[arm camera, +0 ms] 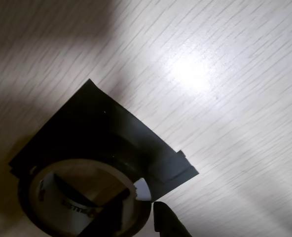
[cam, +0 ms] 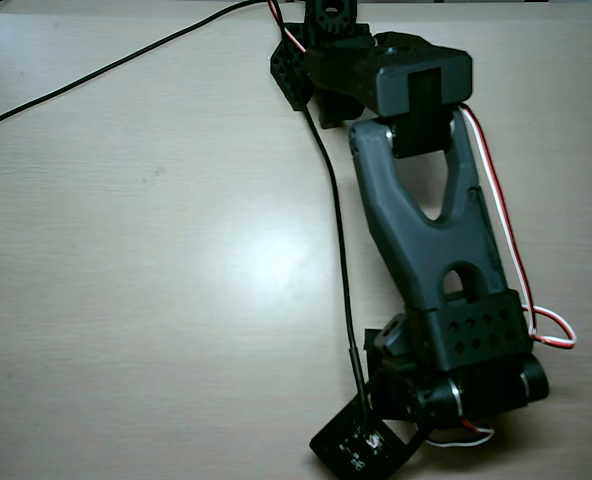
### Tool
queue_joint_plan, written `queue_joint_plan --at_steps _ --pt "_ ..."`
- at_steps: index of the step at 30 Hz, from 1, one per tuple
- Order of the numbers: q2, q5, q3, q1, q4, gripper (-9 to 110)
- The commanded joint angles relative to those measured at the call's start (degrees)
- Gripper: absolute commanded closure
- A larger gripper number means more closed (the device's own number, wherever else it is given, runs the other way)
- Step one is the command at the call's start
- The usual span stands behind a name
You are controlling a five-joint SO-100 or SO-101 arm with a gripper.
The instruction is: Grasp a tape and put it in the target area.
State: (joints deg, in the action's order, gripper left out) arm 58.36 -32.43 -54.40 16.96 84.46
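In the wrist view the tape (arm camera: 72,210), a dark ring with a pale inner rim and a small white tab, sits at the bottom left. It overlaps the lower part of the target area (arm camera: 96,123), a black square of tape strips that looks dark in shadow. My gripper (arm camera: 143,205) has one dark finger inside the ring and the other fingertip (arm camera: 168,224) just outside it, still open around the ring's wall. In the overhead view the arm (cam: 426,230) reaches toward the bottom edge and hides the tape, the target and the fingers.
A pale wood-grain table (arm camera: 225,98) shows all around. In the overhead view a black cable (cam: 126,60) crosses the top left, red-and-white wires (cam: 506,240) run along the arm, and a black camera plate (cam: 361,445) hangs at the wrist.
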Motion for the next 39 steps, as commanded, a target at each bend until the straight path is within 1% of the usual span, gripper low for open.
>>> queue_joint_plan --at_steps 1,7,11,12,20,26,28,39 --pt "0.44 0.35 3.25 -0.7 0.97 93" --pt "1.23 0.7 10.11 -1.67 7.21 93" --pt "2.02 2.46 19.34 -4.66 12.83 92" --pt "3.25 2.9 19.34 -5.8 12.92 92" --pt "15.64 7.65 9.14 -18.54 11.51 92" --pt "30.59 1.67 -12.74 -24.52 0.97 92" --pt "33.31 0.44 -17.23 -25.14 -0.79 92" --pt "34.19 -0.53 -21.71 -27.51 -2.46 92"
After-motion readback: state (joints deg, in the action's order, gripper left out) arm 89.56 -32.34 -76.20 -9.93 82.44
